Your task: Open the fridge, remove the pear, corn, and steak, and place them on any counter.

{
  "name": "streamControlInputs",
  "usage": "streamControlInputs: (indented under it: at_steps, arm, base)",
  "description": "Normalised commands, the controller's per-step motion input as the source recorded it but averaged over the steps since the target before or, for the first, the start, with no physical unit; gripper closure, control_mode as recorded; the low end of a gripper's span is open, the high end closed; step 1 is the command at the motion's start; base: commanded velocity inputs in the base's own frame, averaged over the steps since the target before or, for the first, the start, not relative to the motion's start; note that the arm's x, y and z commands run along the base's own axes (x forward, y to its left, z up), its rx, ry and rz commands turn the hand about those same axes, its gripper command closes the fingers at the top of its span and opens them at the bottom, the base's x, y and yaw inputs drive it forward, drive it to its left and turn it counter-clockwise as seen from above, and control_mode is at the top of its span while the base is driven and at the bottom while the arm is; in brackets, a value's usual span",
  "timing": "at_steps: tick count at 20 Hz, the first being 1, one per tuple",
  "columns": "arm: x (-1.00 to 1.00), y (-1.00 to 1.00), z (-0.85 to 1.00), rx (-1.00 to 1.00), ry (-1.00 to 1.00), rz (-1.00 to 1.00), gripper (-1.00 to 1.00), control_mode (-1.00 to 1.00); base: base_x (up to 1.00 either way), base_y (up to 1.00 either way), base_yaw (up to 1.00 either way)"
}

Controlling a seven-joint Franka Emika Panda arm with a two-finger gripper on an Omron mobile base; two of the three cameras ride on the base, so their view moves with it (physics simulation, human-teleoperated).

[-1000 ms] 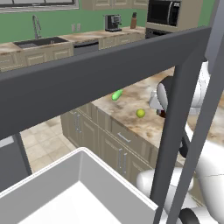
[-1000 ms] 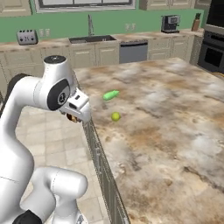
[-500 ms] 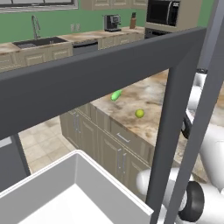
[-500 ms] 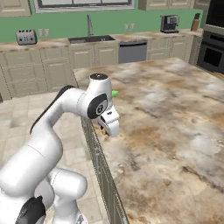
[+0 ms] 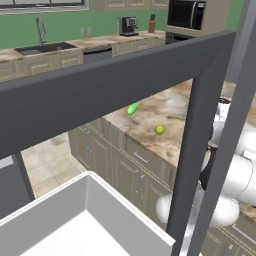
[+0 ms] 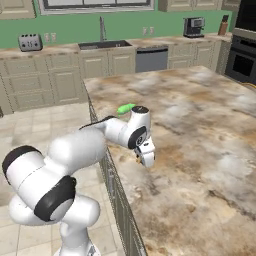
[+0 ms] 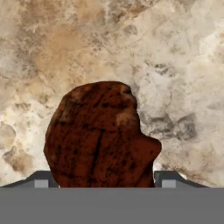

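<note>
Fridge [image 5: 100, 85] frame fills the near foreground of the left base view: a dark grey bar slants across, two grey uprights stand at right, and a white bin [image 5: 90, 220] sits low at left. Beyond it, the island worktop [image 6: 200, 130] of beige-brown marbled stone runs over beige panelled cabinets [image 5: 130, 170] with bar handles. Back wall green, with a second counter run carrying a sink [image 6: 102, 45], a toaster [image 6: 30, 41] and a coffee maker [image 6: 192, 26]; dark oven [image 6: 245, 55] at far right. White arm [image 6: 90, 145] reaches low over the worktop near its left edge. Steak [image 7: 100, 135], dark red-brown and lumpy, is held above the stone between the two finger tips [image 7: 41, 179], which stand wide at either side of it. Gripper [image 6: 145, 159] points down at the worktop. Corn [image 6: 125, 108], bright green, lies on the worktop just behind the arm's wrist. Pear [image 5: 159, 129], round and yellow-green, rests on the worktop near the corn, apart from it.
</note>
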Motion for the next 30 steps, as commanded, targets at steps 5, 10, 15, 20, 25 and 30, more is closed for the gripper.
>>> streamControlInputs:
  at_steps: [5,10,15,20,25,30]
  arm:
    - [0.83,-0.01,-0.64,0.0,0.0,-0.05,1.0,-1.0]
    - [0.86,-0.01,-0.42,0.0,0.0,-0.03,1.0,-1.0]
    - [0.77,-0.09,-0.4,0.0,0.0,-0.02,1.0,-1.0]
    - [0.55,-0.16,-0.36,0.0,0.0,-0.01,-1.0,-1.0]
    - [-0.09,-0.19,-0.12,-0.01,-0.03,-0.02,-1.0,-1.0]
    - [-0.19,0.0,0.03,-0.06,-0.05,0.0,-1.0,-1.0]
  base:
    - [0.0,0.0,0.0]
    - [0.0,0.0,0.0]
    - [0.0,0.0,0.0]
    - [0.0,0.0,0.0]
    - [0.0,0.0,0.0]
    - [0.0,0.0,0.0]
